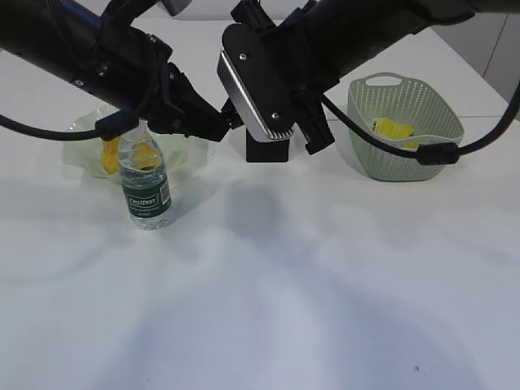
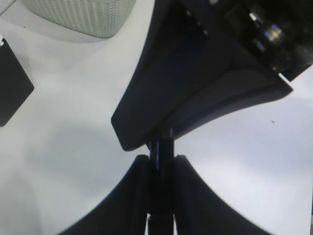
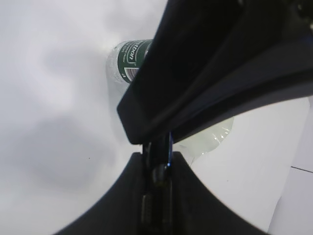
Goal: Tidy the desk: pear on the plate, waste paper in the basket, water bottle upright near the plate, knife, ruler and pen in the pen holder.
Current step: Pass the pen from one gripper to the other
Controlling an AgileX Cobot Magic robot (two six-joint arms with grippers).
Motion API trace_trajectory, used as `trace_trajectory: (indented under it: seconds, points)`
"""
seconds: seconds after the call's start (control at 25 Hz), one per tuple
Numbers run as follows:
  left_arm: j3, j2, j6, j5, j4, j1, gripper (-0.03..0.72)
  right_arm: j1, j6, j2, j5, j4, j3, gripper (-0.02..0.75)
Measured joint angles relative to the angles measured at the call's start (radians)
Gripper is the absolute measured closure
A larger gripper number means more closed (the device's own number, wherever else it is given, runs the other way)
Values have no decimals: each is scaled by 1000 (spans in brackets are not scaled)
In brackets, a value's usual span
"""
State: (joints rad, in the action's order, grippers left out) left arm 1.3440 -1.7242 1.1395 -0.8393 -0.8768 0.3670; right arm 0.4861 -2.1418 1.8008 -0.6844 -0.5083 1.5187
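Observation:
Both grippers meet above the middle of the desk point(image 1: 268, 284), just in front of the black pen holder point(image 1: 268, 151). My left gripper point(image 1: 218, 126) point(image 2: 161, 157) and my right gripper point(image 1: 236, 119) point(image 3: 157, 154) are each shut on the same thin dark stick, apparently the pen point(image 2: 161, 149) point(image 3: 161, 169). The pear point(image 1: 110, 156) lies on the green plate point(image 1: 81, 130) point(image 3: 210, 139). Upright in front of the plate stands the water bottle point(image 1: 145, 191) point(image 3: 128, 58). The yellow waste paper point(image 1: 394, 130) sits inside the basket point(image 1: 406, 166) point(image 2: 78, 14). Knife and ruler are out of view.
The pen holder point(image 2: 12, 88) is half hidden behind the right arm's wrist camera point(image 1: 253, 89). Black cables hang from both arms, one draped across the basket's front. The two arms cross the back of the desk.

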Motion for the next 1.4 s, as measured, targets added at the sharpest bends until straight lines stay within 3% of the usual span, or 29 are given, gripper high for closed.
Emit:
trace_trajectory:
  seconds: [1.4]
  points:
    - [0, 0, 0, 32, -21, 0, 590, -2, 0, 0, 21, -2, 0, 661]
